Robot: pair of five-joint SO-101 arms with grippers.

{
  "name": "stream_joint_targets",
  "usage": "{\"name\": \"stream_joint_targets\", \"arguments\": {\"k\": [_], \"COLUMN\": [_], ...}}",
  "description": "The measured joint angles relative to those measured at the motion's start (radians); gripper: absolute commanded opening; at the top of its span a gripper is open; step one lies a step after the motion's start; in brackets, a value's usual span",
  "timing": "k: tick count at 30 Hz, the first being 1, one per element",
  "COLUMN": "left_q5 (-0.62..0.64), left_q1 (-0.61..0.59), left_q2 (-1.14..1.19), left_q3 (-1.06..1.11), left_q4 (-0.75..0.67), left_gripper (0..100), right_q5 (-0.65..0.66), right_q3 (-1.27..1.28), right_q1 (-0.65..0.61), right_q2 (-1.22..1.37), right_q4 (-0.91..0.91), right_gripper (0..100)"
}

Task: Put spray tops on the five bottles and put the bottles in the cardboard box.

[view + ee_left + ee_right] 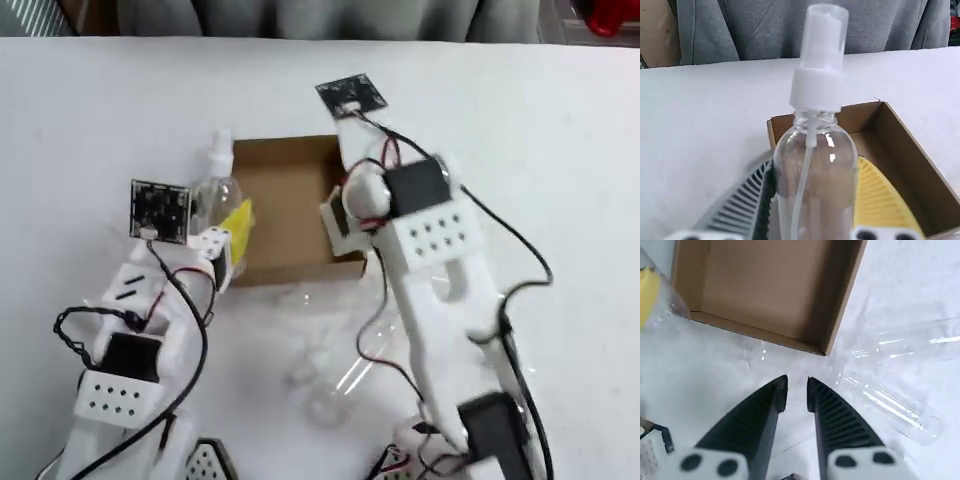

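Observation:
My left gripper (222, 228) is shut on a clear bottle (213, 195) with a white spray top (220, 150), held upright at the left wall of the cardboard box (285, 200). In the left wrist view the bottle (812, 145) stands between a grey finger (747, 200) and a yellow one, its spray top (820, 65) screwed on, the box (890, 135) behind it. My right gripper (796, 387) hangs narrowly open with nothing in it, over the table just in front of the box (765, 285). Clear uncapped bottles (895, 405) lie beside it.
Several clear bottles (320, 370) lie on the white table in front of the box, between the two arms. The right arm's body (430, 240) overhangs the box's right side. The box floor is bare. A person in grey sits behind the far table edge.

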Motion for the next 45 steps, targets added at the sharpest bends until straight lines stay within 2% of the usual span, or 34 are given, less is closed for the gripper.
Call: {"name": "stream_joint_targets", "arguments": {"k": [5, 10, 18, 25, 28, 32, 38, 40, 45], "left_q5": [0.072, 0.091, 0.100, 0.104, 0.157, 0.181, 0.184, 0.184, 0.184], "left_q1": [-0.064, -0.077, -0.077, -0.075, -0.078, -0.077, -0.077, -0.077, -0.078], "left_q2": [0.000, 0.000, 0.000, 0.000, 0.000, 0.000, 0.000, 0.000, 0.000], "left_q3": [0.000, 0.000, 0.000, 0.000, 0.008, 0.009, 0.009, 0.009, 0.009], "left_q4": [-0.028, -0.038, -0.038, -0.147, -0.184, -0.193, -0.195, -0.199, -0.199], "left_gripper": [2, 2, 2, 2, 2, 2, 2, 2, 2], "right_q5": [0.072, 0.100, 0.100, 0.100, 0.100, 0.100, 0.095, 0.035, -0.238], "right_q3": [0.115, 0.319, 0.667, 0.954, 1.051, 1.109, 1.132, 1.132, 1.152], "right_q1": [-0.025, -0.068, -0.157, -0.239, -0.299, -0.393, -0.454, -0.476, -0.473], "right_q2": [-0.138, -0.290, -0.546, -0.572, -0.574, -0.574, -0.574, -0.575, -0.575], "right_q4": [-0.026, -0.147, -0.531, -0.918, -1.036, -1.086, -1.076, -1.066, -1.094], "right_gripper": [4.0, 4.0, 4.1, 4.1, 4.5, 4.6, 4.6, 4.6, 4.1]}}
